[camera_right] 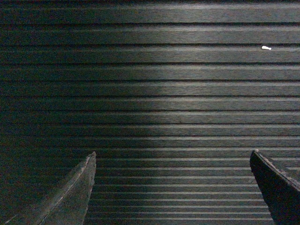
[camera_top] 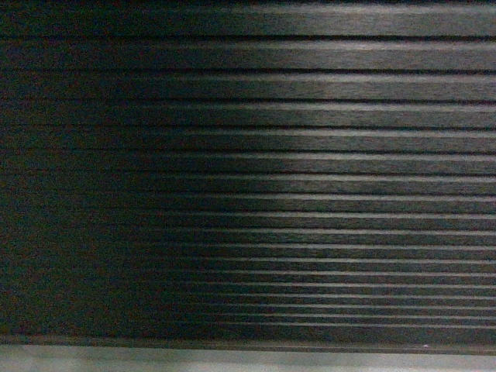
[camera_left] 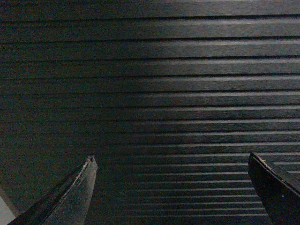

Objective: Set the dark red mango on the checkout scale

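Head view gives me nothing but a dark ribbed panel (camera_top: 248,178) — horizontal slats from edge to edge, with a pale strip (camera_top: 248,360) along the bottom edge. No mango, no scale, no checkout surface shows in it, and neither arm reaches into it.

Both wrist views face the same slatted panel. The left tool (camera_left: 171,187) stands wide, its two fingers at the lower corners of its picture with only slats between them; it holds nothing. The right tool (camera_right: 171,187) is spread just as wide and is bare too. A small white fleck (camera_right: 266,48) sits on one slat near the upper right of the right wrist view; I cannot tell what it is.

So the mango is out of sight in all three views, and so is the scale. I cannot say whether the fruit lies on the scale or somewhere else. As I judge it, this could be the rig parked facing the panel with the fetch ahead of it, or parked there with the fruit already set down and both tools let go — the pictures fit either.

Which step is in hand I cannot settle. Whatever comes next, I would need the mango and scale in view, since no reach can be aimed from slats alone.
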Available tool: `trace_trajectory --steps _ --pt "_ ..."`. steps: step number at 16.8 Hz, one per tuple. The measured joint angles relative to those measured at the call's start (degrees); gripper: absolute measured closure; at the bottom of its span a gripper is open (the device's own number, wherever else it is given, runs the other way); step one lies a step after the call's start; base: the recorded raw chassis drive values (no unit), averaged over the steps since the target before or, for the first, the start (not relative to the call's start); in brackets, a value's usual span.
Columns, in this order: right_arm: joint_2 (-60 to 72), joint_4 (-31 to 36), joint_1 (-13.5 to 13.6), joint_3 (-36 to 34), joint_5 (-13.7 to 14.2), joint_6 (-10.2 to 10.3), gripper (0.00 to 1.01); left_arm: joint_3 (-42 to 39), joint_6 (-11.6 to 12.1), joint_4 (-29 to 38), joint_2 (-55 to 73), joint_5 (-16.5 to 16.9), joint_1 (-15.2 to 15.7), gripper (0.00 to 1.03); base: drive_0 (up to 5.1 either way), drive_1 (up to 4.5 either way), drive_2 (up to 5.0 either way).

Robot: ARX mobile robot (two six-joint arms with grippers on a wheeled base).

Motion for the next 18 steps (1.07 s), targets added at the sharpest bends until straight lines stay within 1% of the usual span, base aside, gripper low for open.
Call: trace_trajectory --steps 18 --pt "0.0 0.02 0.0 0.0 0.0 0.02 0.03 0.0 0.0 0.0 0.0 0.0 0.0 0.05 0.0 0.0 0.0"
